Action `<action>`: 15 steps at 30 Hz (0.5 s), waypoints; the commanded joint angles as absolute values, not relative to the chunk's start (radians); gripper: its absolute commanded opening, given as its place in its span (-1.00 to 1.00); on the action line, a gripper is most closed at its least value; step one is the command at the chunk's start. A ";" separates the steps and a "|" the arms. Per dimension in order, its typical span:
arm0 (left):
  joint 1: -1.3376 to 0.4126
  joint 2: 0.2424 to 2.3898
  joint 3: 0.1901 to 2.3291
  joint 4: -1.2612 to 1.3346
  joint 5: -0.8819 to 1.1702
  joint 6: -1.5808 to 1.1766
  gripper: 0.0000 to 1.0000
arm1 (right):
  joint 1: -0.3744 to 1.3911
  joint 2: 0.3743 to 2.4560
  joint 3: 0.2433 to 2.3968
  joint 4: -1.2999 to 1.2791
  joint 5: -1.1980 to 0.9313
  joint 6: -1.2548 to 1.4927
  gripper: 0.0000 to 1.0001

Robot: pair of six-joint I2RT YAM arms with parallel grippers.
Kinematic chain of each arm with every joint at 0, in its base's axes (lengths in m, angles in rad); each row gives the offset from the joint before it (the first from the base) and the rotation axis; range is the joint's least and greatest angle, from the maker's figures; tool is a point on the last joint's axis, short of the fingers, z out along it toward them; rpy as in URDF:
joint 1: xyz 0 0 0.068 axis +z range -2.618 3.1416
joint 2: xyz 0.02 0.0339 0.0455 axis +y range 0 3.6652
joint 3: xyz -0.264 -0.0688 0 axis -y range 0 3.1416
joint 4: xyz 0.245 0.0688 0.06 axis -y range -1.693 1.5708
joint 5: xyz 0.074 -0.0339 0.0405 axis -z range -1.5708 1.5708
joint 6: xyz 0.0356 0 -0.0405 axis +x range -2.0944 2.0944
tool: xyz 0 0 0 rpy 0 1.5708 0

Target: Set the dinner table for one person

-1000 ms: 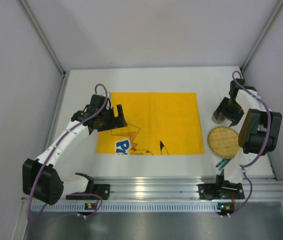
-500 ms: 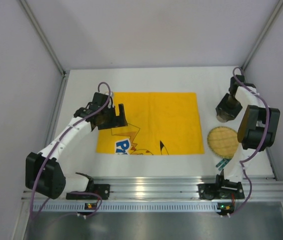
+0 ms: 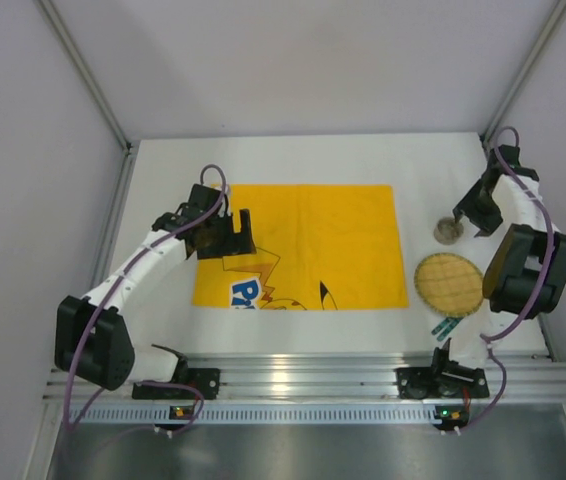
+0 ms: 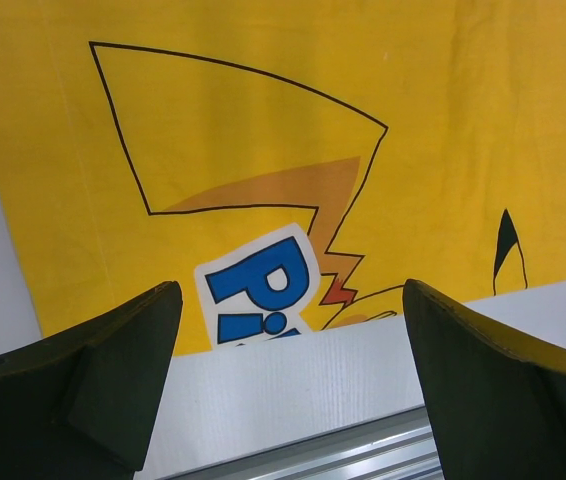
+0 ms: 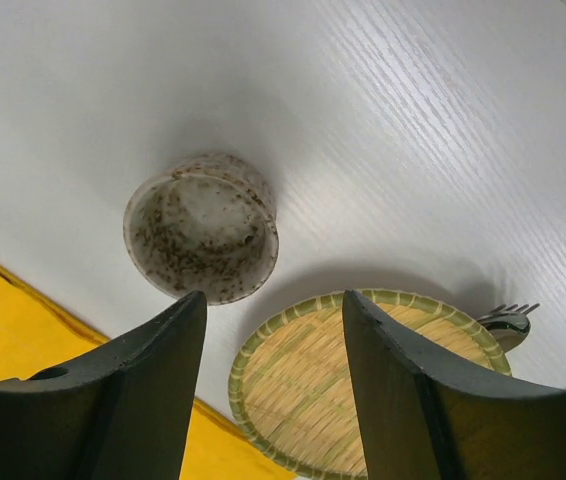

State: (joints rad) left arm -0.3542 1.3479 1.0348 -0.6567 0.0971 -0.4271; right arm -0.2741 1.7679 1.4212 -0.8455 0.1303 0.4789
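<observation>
- Dinner table [image 3: 293, 160] first: where is it on your feeds?
- It's the big white top under everything I can see, bare along the far edge. A yellow cartoon placemat [image 3: 333, 240] lies flat on it, around the middle and a little toward my left arm's side.
- And your left gripper [image 3: 235, 232]?
- Spread wide with nothing in it, hovering over the placemat's near-left part. My wrist view shows blue lettering between the fingers and the white dinner table past the cloth's near edge.
- Right gripper [image 3: 471, 212]?
- Also parted and holding nothing. It hangs above a speckled cup [image 5: 201, 225], which stands upright on bare table to the right of the placemat, clear of both fingers.
- Anything else over there?
- A round woven tray [image 3: 449, 283] sits just beside the cup on the near side, with a thin gap between them. Fork [image 5: 511, 318] tines show at the tray's rim, on the side away from the cup.
</observation>
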 commanded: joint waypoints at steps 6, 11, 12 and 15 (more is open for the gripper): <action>-0.350 1.378 1.086 -0.632 0.120 -0.399 0.93 | -0.285 1.880 1.442 -0.813 0.138 0.477 0.12; -0.348 1.373 1.071 -0.637 0.110 -0.403 0.93 | -0.284 1.934 1.454 -0.808 0.146 0.482 -0.06; -0.348 1.370 1.066 -0.637 0.112 -0.406 0.93 | -0.284 1.946 1.451 -0.807 0.149 0.485 -0.19; -0.348 1.361 1.052 -0.634 0.110 -0.411 0.93 | -0.282 1.965 1.442 -0.799 0.146 0.482 -0.61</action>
